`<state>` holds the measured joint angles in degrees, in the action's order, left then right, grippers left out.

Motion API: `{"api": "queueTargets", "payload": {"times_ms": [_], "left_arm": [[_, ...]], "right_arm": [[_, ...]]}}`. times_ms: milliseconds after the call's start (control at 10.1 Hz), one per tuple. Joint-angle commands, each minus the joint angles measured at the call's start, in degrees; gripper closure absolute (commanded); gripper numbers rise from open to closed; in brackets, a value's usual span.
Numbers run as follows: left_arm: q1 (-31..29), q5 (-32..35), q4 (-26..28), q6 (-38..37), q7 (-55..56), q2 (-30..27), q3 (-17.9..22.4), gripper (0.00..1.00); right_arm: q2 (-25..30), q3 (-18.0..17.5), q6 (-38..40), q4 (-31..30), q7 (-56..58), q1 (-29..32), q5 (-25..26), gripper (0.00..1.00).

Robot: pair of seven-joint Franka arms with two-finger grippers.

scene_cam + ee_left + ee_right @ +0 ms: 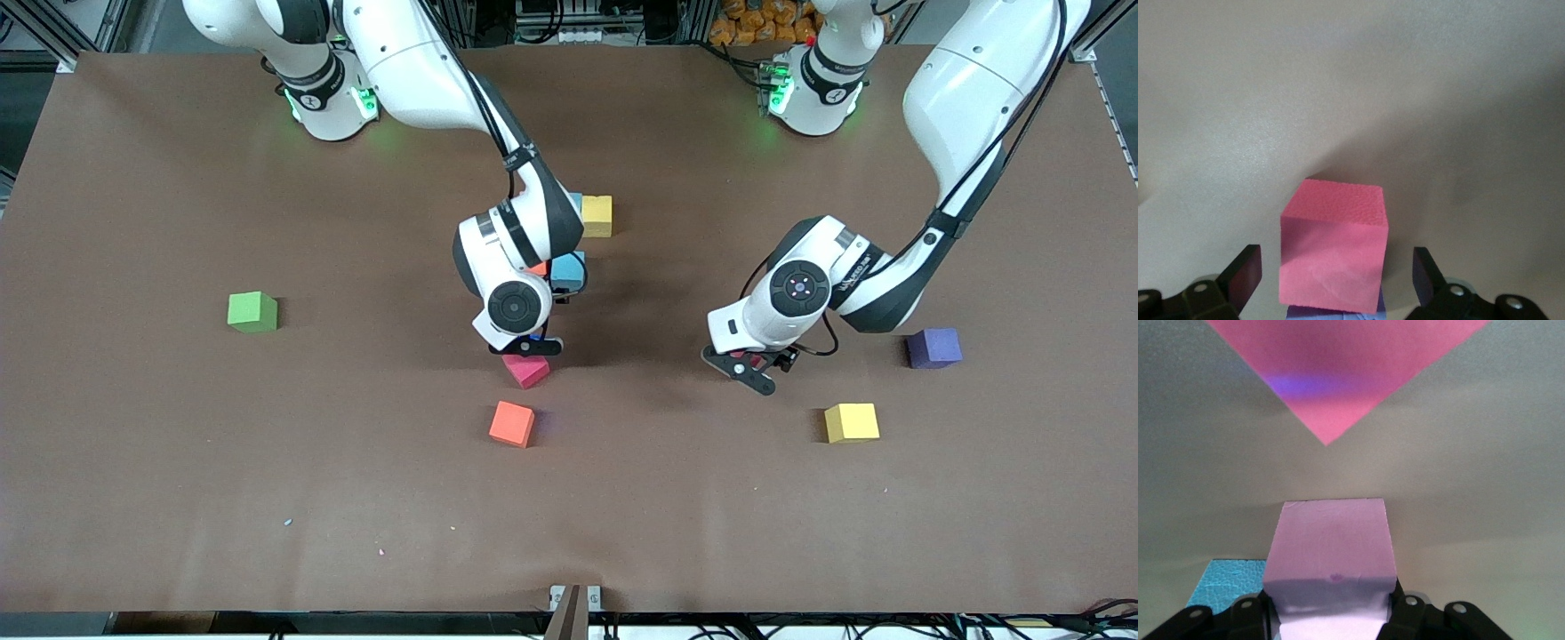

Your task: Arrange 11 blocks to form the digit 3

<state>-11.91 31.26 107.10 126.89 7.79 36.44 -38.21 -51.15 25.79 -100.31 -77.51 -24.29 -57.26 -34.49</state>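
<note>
The bench (178, 462) carries a scattered set of blocks, so the digit looks barely begun, as far as can be judged. Both arms are at work near the middle. The right gripper (530, 348) has its jaws closed on a purple block (1331, 563), held low over the bench just above a crimson block (526, 370), whose corner shows large in the right wrist view. The left gripper (751, 366) hangs toward the left arm's end with jaws wide open around a pink block (1333, 257), one finger on either side and neither touching it. Under the right arm a small cluster may be the start of the figure: a yellow block (597, 215) and a light blue block (569, 271), with others hidden by the arm. Loose blocks lie apart: an orange block (512, 423) nearer the camera than the crimson one, a second yellow block (852, 422), and a purple block (933, 348). A green block (252, 312) sits alone toward the right arm's end. Most placing seems left to do.
</note>
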Motion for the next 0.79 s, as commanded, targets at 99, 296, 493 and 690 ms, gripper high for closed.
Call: {"api": "queueTargets", "payload": {"times_ms": [99, 296, 493, 690], "left_arm": [[-0.66, 1.43, 2.49, 2.47, 0.56, -0.49, -0.2, 0.0], [-0.75, 2.75, 2.85, 3.97, 0.65, 0.64, 0.06, 0.0], [-0.66, 3.02, 2.85, 4.07, 0.65, 1.09, 0.76, 0.0], [-0.57, 3.8, 2.68, 4.07, 0.56, 1.44, 1.3, 0.09]], "right_arm": [[-0.71, -0.3, 0.91, 1.57, -0.5, 0.3, 0.74, 0.63], [-0.71, -0.3, 0.9, 1.57, -0.76, 0.3, 0.66, 0.42], [-0.62, -0.3, 0.9, 1.57, -0.94, 0.3, 0.74, 0.0], [-0.27, -0.3, 0.9, 1.75, -0.94, 0.48, 0.66, 0.0]]}}
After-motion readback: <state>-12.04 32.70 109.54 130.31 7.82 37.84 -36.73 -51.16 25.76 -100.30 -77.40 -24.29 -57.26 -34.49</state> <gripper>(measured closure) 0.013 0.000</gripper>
